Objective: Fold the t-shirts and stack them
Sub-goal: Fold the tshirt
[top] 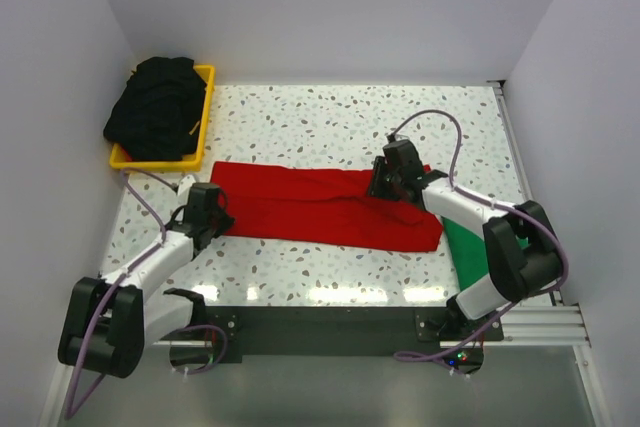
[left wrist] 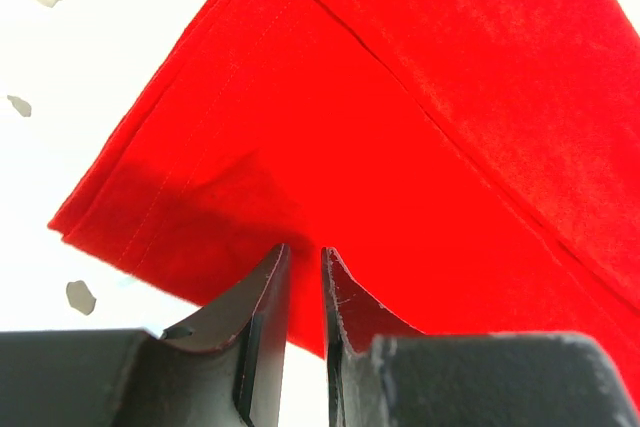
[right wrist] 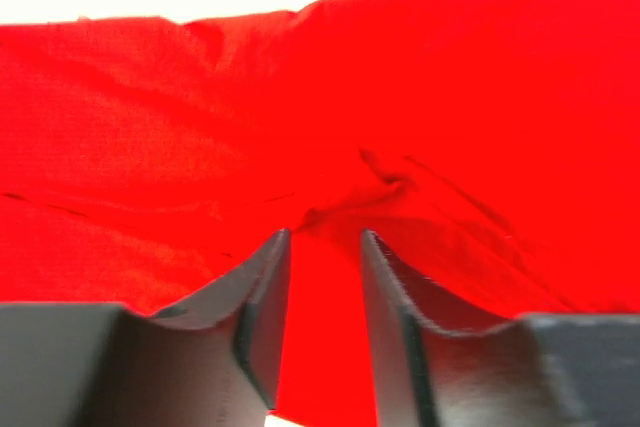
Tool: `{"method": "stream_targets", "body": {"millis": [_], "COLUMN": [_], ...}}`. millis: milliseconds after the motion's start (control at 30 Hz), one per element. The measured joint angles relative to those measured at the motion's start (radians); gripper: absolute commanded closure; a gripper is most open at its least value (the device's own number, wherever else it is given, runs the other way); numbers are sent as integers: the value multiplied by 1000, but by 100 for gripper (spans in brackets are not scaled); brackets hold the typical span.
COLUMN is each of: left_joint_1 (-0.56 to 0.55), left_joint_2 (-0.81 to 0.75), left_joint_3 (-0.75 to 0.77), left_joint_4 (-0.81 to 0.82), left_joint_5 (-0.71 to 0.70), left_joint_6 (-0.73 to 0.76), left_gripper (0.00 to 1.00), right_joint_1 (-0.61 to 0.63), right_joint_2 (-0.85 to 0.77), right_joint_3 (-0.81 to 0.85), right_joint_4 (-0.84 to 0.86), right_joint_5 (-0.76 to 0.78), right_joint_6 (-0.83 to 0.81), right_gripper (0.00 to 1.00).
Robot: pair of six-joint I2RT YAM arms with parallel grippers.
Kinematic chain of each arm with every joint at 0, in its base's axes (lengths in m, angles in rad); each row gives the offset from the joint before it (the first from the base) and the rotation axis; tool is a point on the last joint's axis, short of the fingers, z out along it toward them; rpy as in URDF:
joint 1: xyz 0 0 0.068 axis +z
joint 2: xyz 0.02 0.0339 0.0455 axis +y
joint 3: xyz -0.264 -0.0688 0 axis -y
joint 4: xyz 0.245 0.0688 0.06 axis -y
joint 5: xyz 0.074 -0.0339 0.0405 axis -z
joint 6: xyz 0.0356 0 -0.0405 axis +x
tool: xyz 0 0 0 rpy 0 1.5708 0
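Reaching red t-shirt (top: 310,209), left gripper (top: 222,215) at corner, right gripper (top: 386,191) over cloth

The green t-shirt (top: 458,245) lies mostly hidden under the right arm (top: 465,207), the red t-shirt (top: 310,207) runs off the edges of the 2 wrist views, and neither the left gripper (left wrist: 304,255) nor the right gripper (right wrist: 325,239) actually pinches that red cloth.

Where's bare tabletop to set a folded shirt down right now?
Free: far strip between yellow bin and right wall, behind the red t-shirt; near strip between it and the base rail. Crowded: middle, and green t-shirt at near right.
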Motion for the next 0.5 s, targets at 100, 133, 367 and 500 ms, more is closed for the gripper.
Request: {"method": "stream_targets", "body": {"millis": [100, 133, 367, 500], "left_joint_1": [0, 0, 0, 0], "left_joint_2": [-27, -33, -47, -51], "left_joint_3": [12, 19, 114, 148], "left_joint_4": [-26, -34, -61, -62], "left_joint_5": [1, 3, 32, 48], "left_joint_6": [24, 32, 75, 90], "left_gripper": [76, 76, 75, 75], "right_joint_1": [0, 0, 0, 0], "right_joint_2": [-11, -9, 76, 111], "right_joint_3": [1, 2, 66, 83], "right_joint_4": [-3, -5, -16, -15], "right_joint_5": [40, 55, 98, 107], "right_joint_6": [-4, -5, -13, -16], "right_gripper": [54, 54, 54, 54]}}
